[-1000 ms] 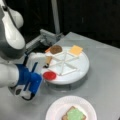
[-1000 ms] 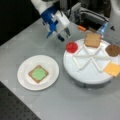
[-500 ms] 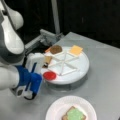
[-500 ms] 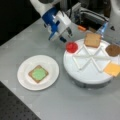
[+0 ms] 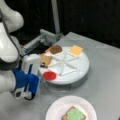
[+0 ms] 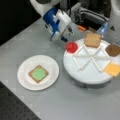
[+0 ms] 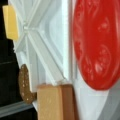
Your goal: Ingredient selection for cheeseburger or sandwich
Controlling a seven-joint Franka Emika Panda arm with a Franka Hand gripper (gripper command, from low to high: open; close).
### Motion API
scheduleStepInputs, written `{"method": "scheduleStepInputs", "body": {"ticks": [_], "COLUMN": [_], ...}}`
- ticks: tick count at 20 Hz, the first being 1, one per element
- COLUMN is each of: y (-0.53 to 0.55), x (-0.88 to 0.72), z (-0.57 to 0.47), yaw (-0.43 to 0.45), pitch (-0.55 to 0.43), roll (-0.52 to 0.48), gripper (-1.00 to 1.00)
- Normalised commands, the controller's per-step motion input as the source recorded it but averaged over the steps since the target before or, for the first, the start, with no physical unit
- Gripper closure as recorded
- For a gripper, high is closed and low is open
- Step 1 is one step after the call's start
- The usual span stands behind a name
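Observation:
A white divided tray (image 5: 80,71) (image 6: 87,75) holds the ingredients. They are a red tomato disc (image 5: 49,75) (image 6: 71,46) (image 7: 96,45), a toast square (image 5: 45,60) (image 6: 92,39) (image 7: 53,102), a brown patty (image 5: 55,49) (image 6: 113,50) (image 7: 23,83) and yellow cheese (image 5: 76,50) (image 6: 113,68) (image 7: 10,22). On the white plate (image 5: 57,110) (image 6: 25,80) the sandwich stands as one toast slice (image 5: 65,117) (image 6: 31,74) topped with green lettuce (image 5: 75,115) (image 6: 38,74). My blue-and-white gripper (image 5: 35,83) (image 6: 67,35) hovers open just beside the tomato, outside the tray's rim, holding nothing.
The grey table runs around both dishes. A metal post (image 5: 55,17) and a grey bracket (image 5: 47,37) stand behind the tray. In a front view the dark perforated table border (image 6: 15,110) lies at the bottom left.

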Motion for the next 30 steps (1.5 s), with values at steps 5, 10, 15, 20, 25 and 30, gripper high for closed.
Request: {"method": "scheduleStepInputs", "body": {"ticks": [5, 10, 15, 20, 25, 30], "y": [-0.22, -0.24, -0.25, -0.23, -0.22, -0.22], "x": [0.22, 0.24, 0.27, 0.31, 0.32, 0.31], "z": [-0.08, -0.12, -0.15, -0.17, -0.20, -0.13], "yaw": [0.100, 0.104, 0.103, 0.101, 0.112, 0.124], "pitch": [-0.087, -0.093, -0.090, -0.096, -0.108, -0.088], "roll": [0.379, 0.340, 0.305, 0.278, 0.246, 0.217], "gripper": [-1.00, -1.00, -1.00, -1.00, -1.00, -1.00]}}
